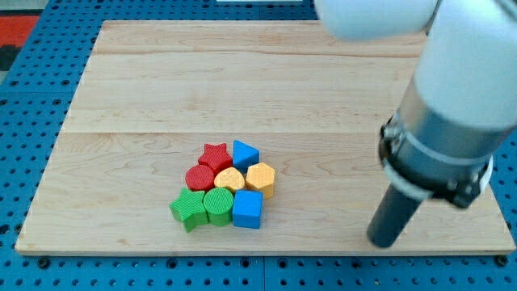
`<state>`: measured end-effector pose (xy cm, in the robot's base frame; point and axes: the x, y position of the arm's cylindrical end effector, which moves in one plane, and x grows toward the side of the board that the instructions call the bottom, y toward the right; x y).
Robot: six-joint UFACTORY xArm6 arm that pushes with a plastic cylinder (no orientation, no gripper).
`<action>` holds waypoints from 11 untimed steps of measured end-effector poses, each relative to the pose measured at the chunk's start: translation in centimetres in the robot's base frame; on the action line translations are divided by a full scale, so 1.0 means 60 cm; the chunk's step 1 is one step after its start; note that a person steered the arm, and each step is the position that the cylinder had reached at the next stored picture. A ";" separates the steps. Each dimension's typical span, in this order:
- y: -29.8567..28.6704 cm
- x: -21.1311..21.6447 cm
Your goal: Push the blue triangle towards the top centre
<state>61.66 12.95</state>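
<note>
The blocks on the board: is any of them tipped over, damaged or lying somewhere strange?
Nothing stands out. All eight blocks sit packed together, touching, with the blue triangle at the cluster's upper right beside the red star. My tip rests apart, at the view's right.

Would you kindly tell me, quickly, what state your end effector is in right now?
My tip: a bare rod with nothing to open or close, holding nothing, standing apart at the view's right of the block cluster, not touching the blue triangle.
</note>
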 end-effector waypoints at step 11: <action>-0.216 -0.243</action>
